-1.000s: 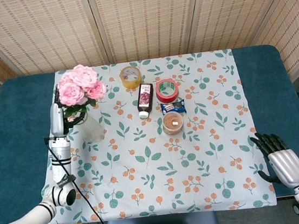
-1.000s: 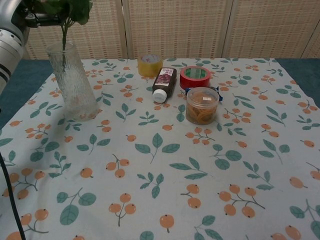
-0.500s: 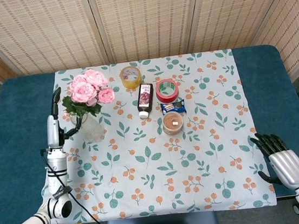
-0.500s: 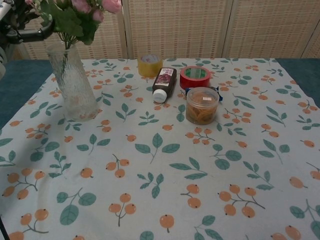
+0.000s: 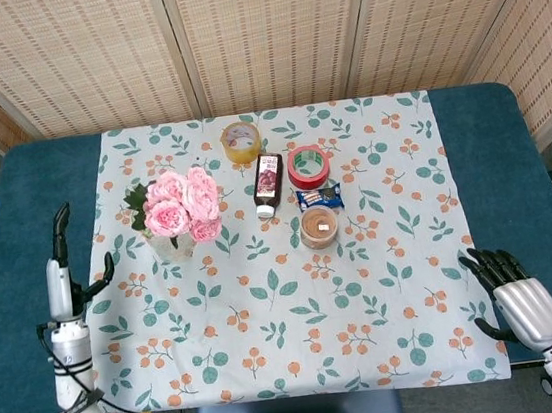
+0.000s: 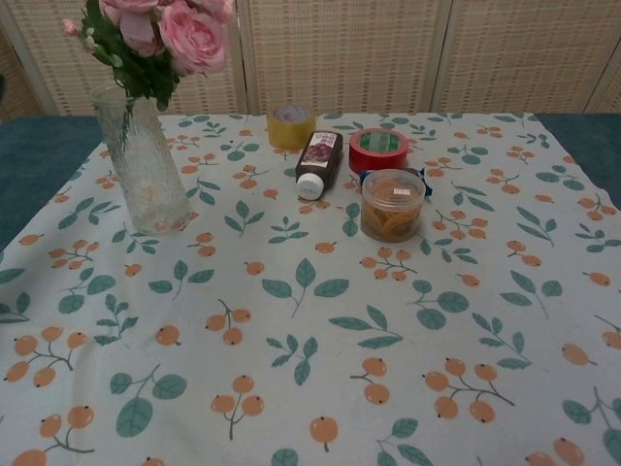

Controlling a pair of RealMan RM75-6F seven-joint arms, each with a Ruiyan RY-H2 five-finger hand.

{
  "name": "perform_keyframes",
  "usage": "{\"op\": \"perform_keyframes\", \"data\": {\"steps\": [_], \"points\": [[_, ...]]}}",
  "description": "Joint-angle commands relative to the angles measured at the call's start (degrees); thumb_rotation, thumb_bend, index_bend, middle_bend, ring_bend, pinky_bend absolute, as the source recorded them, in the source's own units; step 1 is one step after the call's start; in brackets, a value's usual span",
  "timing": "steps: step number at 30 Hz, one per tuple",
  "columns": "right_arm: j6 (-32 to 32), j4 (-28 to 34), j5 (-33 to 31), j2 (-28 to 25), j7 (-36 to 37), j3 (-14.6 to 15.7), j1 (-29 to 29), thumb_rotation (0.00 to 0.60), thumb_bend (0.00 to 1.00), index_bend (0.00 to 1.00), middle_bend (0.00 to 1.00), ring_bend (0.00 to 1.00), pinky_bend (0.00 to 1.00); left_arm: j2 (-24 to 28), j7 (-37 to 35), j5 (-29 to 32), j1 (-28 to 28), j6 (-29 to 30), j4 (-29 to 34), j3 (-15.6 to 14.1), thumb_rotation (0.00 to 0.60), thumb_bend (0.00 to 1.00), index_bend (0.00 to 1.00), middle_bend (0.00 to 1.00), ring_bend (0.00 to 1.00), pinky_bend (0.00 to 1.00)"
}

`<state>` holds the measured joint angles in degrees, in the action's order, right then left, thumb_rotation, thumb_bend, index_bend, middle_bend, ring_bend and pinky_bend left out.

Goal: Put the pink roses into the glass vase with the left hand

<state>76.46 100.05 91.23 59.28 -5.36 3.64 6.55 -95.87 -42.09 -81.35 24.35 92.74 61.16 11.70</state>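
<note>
The pink roses (image 5: 183,204) (image 6: 167,34) stand in the glass vase (image 6: 146,165) (image 5: 172,246) at the left of the flowered cloth, blooms leaning right over its rim. My left hand (image 5: 63,270) hangs apart from the vase, over the blue table at the left edge, fingers spread and holding nothing; the chest view does not show it. My right hand (image 5: 512,296) is held above the table's front right corner, fingers slightly curled, empty.
Behind the cloth's middle lie a yellow tape roll (image 5: 239,141), a dark bottle (image 5: 268,184) on its side, a red tape roll (image 5: 307,165), a small blue packet (image 5: 318,198) and a clear snack jar (image 5: 319,227). Woven screens stand behind the table.
My left hand let go of the roses and drew back left and toward the front edge. The roses dropped lower into the vase and now lean right. The right hand stayed put.
</note>
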Motion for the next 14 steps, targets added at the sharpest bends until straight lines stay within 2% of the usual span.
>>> {"op": "perform_keyframes", "data": {"steps": [1,5,8,11,14], "points": [[-0.03,0.06,0.16,-0.05,0.05,0.09,0.01,0.6,0.18,0.0,0.0,0.0,0.0,5.46,6.5,-5.04,-7.46,4.24,6.71,-8.49,0.6,0.43,0.0,0.0,0.0,0.06],[0.31,0.23,0.59,-0.24,0.02,0.29,-0.18,0.6,0.18,0.0,0.0,0.0,0.0,11.55,17.05,-6.61,-10.64,1.05,11.91,-14.59,0.6,0.43,0.0,0.0,0.0,0.06],[0.17,0.48,0.46,-0.37,-0.53,0.49,-0.31,0.6,0.18,0.0,0.0,0.0,0.0,19.03,30.93,-6.34,-10.41,-6.21,19.23,-19.09,0.6,0.43,0.0,0.0,0.0,0.07],[0.28,0.73,0.2,-0.48,-1.1,0.47,-0.48,0.6,0.18,0.0,0.0,0.0,0.0,23.1,39.65,-5.33,-10.83,-7.99,26.5,-19.87,0.6,0.43,0.0,0.0,0.0,0.06],[0.52,0.74,-0.17,-0.43,-1.36,0.23,-0.6,0.6,0.18,0.0,0.0,0.0,0.0,24.9,43.63,-6.28,-11.16,-8.06,29.07,-20.09,0.6,0.43,0.0,0.0,0.0,0.06]]}}
